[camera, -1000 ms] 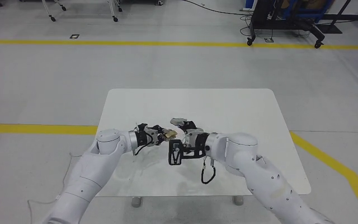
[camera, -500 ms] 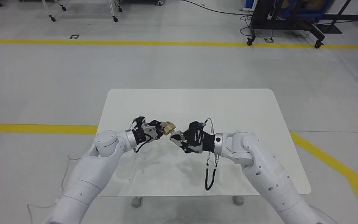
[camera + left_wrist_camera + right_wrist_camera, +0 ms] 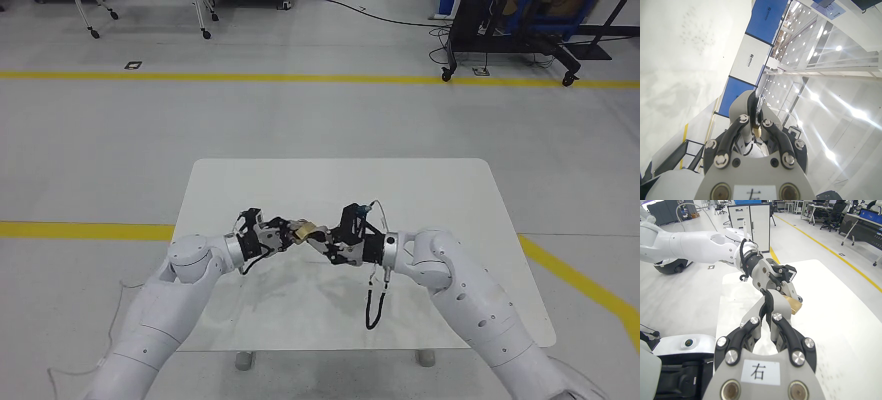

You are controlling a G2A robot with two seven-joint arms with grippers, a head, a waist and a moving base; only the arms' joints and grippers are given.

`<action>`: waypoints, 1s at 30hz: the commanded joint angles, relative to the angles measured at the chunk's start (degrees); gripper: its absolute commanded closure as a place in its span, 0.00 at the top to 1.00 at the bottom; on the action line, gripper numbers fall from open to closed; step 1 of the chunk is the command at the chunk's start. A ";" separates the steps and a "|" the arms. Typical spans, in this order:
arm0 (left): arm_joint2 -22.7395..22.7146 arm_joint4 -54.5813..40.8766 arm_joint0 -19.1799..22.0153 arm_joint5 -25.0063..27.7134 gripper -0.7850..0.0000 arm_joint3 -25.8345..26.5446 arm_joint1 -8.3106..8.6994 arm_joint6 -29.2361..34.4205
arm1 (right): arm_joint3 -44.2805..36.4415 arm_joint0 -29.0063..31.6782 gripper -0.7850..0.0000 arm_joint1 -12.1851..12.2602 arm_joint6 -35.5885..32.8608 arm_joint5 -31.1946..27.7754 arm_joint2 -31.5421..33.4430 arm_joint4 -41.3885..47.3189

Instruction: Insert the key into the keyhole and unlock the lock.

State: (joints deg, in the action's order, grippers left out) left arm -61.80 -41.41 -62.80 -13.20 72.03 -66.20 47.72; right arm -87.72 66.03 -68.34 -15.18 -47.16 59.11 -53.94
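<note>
Above the middle of the white table, my left gripper is shut on a brass padlock. The padlock's free end points at my right gripper, which stands shut right against it. No key can be seen between the right fingers. In the right wrist view, my right gripper has its black pads pressed together just short of the padlock, which the left gripper holds. In the left wrist view, the left gripper clamps the padlock, and its silver shackle sticks out beyond the fingers.
A black cable loop hangs from my right forearm over the table's near side. Bare tabletop stretches out to the far side and to the right. Yellow floor lines run beside the table.
My right gripper has turned, sunk slightly and shut at the padlock's end. My left gripper has carried the padlock slightly towards it.
</note>
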 commanded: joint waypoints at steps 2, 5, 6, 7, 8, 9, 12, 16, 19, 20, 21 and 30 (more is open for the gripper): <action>-0.62 0.37 -0.53 2.30 0.00 0.32 -0.08 -2.93 | -2.25 0.51 0.00 0.29 0.87 0.08 1.24 -0.04; -1.30 -0.42 -0.95 4.06 0.00 0.46 -0.32 -6.88 | -5.58 1.04 1.00 0.72 0.54 -0.73 2.37 -2.20; -1.43 -0.53 -1.10 4.80 0.00 0.63 -0.41 -8.04 | -5.58 1.04 1.00 0.72 0.54 -0.73 2.37 -2.20; -1.52 -0.42 -1.26 5.57 0.00 0.81 -0.49 -9.06 | -5.58 1.04 1.00 0.72 0.54 -0.73 2.37 -2.20; -1.62 0.01 -1.40 6.45 0.00 1.02 -0.53 -9.96 | -5.58 1.04 1.00 0.72 0.54 -0.73 2.37 -2.20; -1.71 0.30 -1.66 7.32 0.00 1.20 -0.57 -10.77 | -5.58 1.04 1.00 0.72 0.54 -0.73 2.37 -2.20; -2.08 1.01 -2.53 10.18 0.00 2.01 -0.72 -13.10 | -5.58 1.04 1.00 0.72 0.54 -0.73 2.37 -2.20; -2.32 3.34 -3.91 14.01 0.00 3.59 -0.82 -15.69 | -5.58 1.04 1.00 0.72 0.54 -0.73 2.37 -2.20; -2.51 5.04 -4.90 15.04 0.00 4.44 -0.80 -16.78 | -6.74 1.10 1.00 0.75 0.15 1.20 2.36 -5.10; -2.58 6.12 -5.13 15.75 0.00 4.88 -0.77 -17.27 | -8.33 1.04 1.00 0.80 -0.56 2.57 1.89 -9.57; -2.66 6.88 -5.42 16.37 0.00 5.27 -0.77 -17.83 | -9.60 1.30 1.00 0.81 -0.13 3.45 1.22 -13.36; -2.57 8.48 -5.97 17.12 0.00 6.08 -1.21 -20.18 | -9.85 1.48 0.40 0.71 4.63 11.85 -3.80 -36.98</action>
State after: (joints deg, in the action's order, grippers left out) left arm -64.46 -33.22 -68.74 3.88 78.07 -67.35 27.74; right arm -97.28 67.28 -67.56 -11.43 -37.71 55.81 -88.19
